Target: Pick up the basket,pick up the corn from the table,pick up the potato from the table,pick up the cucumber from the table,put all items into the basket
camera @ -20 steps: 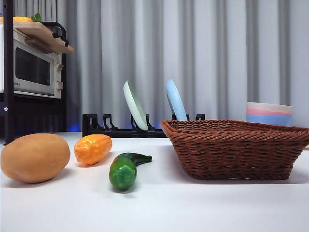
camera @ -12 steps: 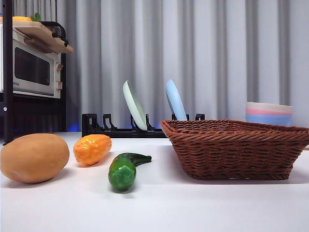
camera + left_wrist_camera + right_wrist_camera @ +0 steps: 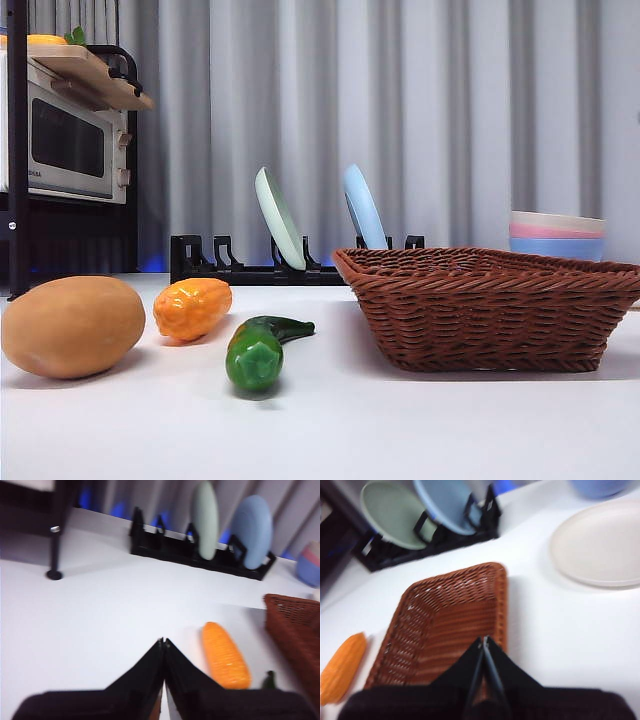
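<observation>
The brown wicker basket (image 3: 490,305) stands empty on the right of the table and shows in the right wrist view (image 3: 447,622). The tan potato (image 3: 72,326) lies at the far left. The orange corn (image 3: 192,307) lies beside it and shows in the left wrist view (image 3: 225,655) and the right wrist view (image 3: 342,667). The green cucumber (image 3: 258,350) lies in the middle; only its tip (image 3: 269,680) shows in the left wrist view. My left gripper (image 3: 163,645) is shut and empty, above the table near the corn. My right gripper (image 3: 483,642) is shut and empty, in the air short of the basket.
A black dish rack (image 3: 290,262) holds a green plate (image 3: 279,218) and a blue plate (image 3: 364,208) at the back. Stacked bowls (image 3: 557,235) stand at back right. A toaster oven on a shelf (image 3: 68,140) stands at back left. A white plate (image 3: 600,542) lies beside the basket.
</observation>
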### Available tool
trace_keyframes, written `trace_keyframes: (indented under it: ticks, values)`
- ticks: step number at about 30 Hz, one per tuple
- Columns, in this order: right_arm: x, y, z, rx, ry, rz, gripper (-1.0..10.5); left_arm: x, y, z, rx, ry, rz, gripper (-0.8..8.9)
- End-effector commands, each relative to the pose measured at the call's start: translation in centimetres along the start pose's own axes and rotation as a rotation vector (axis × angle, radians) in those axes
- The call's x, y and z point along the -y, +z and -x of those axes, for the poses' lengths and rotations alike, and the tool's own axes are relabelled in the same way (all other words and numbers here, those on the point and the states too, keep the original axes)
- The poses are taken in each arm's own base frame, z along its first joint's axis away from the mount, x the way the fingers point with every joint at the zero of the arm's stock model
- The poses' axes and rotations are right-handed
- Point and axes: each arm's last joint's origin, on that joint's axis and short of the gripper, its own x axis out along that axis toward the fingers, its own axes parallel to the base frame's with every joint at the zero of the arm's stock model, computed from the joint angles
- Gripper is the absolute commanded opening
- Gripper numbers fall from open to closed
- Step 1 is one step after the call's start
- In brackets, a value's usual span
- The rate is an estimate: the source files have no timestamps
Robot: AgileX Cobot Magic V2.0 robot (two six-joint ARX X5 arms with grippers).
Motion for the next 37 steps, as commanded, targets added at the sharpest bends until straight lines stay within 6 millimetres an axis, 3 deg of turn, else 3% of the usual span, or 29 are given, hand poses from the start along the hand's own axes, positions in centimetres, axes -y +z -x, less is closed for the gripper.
trace_keyframes:
  ticks: [1,8,13,16,18,23,29,37]
  values:
    - [-0.2,1.7,-1.5,-0.085,0.017,0.028,-0.1,0.4,1.8,-0.6,-0.036,-0.057,-0.028,-0.08]
    - [-0.3,4.3,-4.4,-0.308,0.005,0.12,0.0,1.1,6.1,-3.2,-0.186,-0.196,-0.032,-0.08]
    - [-0.2,4.8,-5.7,-0.366,0.001,0.142,0.6,1.1,7.6,-5.4,-0.279,-0.269,-0.03,0.11]
    - [-0.1,4.8,-5.9,-0.373,0.001,0.15,2.6,1.1,7.7,-6.6,-0.311,-0.27,-0.021,2.29]
    - [-0.1,4.7,-6.1,-0.377,0.0,0.15,3.3,1.1,7.5,-7.2,-0.334,-0.271,-0.011,3.44]
    - [0.1,5.0,-7.2,-0.393,-0.002,0.167,3.3,1.3,7.0,-8.0,-0.375,-0.288,-0.004,3.46]
    - [0.9,5.4,-10.9,-0.48,-0.009,0.146,3.2,1.7,6.8,-8.3,-0.387,-0.305,-0.01,3.46]
    - [2.6,2.7,-16.0,-0.688,0.062,0.081,3.1,1.7,6.5,-8.3,-0.418,-0.302,0.0,3.46]
